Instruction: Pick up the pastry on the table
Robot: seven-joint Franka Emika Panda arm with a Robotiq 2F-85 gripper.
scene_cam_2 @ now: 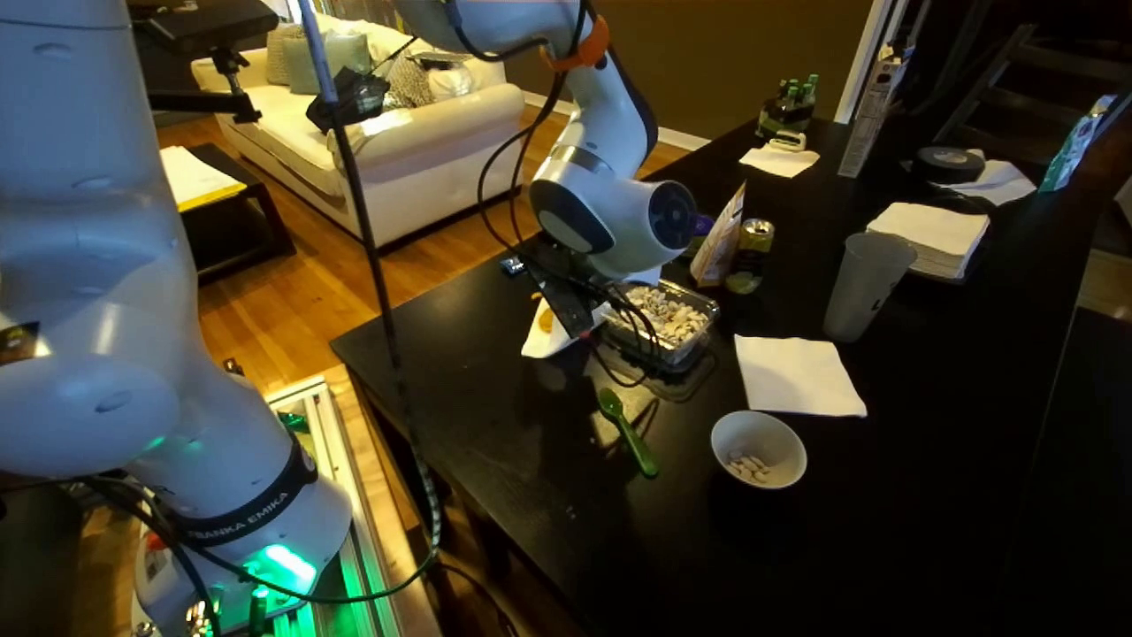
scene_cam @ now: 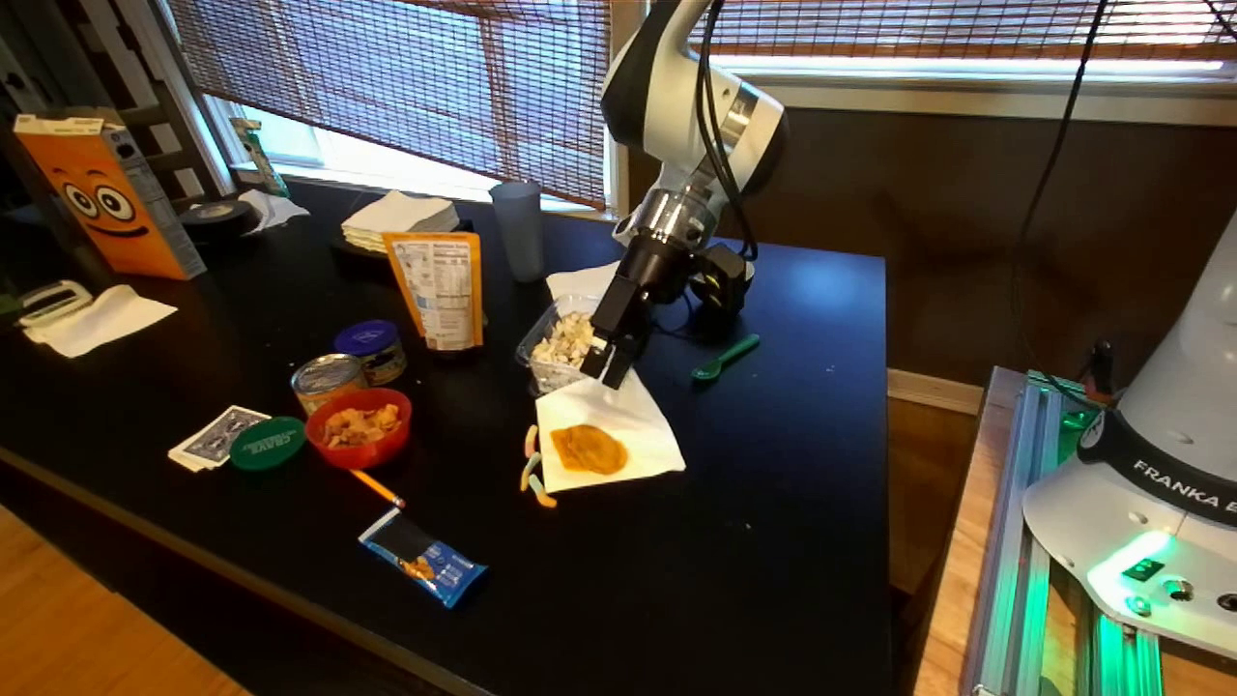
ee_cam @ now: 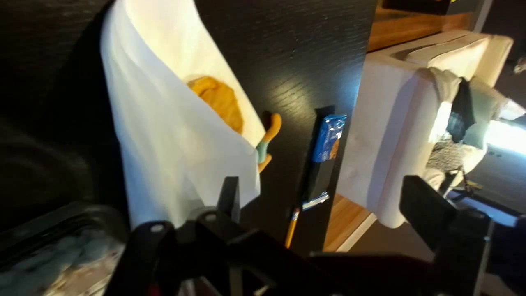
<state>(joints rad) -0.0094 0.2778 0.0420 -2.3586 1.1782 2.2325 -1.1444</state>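
Observation:
The pastry (scene_cam: pixel 589 449) is a flat golden-brown round. It lies on a white paper napkin (scene_cam: pixel 662 447) on the black table (scene_cam: pixel 773 551). In the wrist view the napkin (ee_cam: pixel 160 135) bends up and hides part of the pastry (ee_cam: pixel 222 102). My gripper (scene_cam: pixel 607 369) is above the napkin's back edge, beside the clear box, behind the pastry. In the wrist view the gripper (ee_cam: pixel 321 180) is open, with nothing between its fingers. One finger overlaps the napkin; I cannot tell if they touch. In an exterior view the arm partly hides the pastry (scene_cam_2: pixel 546 318).
A clear box (scene_cam: pixel 562 340) of pale pieces stands right beside the gripper. A green spoon (scene_cam: pixel 725 358) and gummy worms (scene_cam: pixel 533 474) lie near the napkin. A blue snack bar (scene_cam: pixel 425 561), red bowl (scene_cam: pixel 359 454), pouch (scene_cam: pixel 446 290) and blue cup (scene_cam: pixel 522 232) are farther off.

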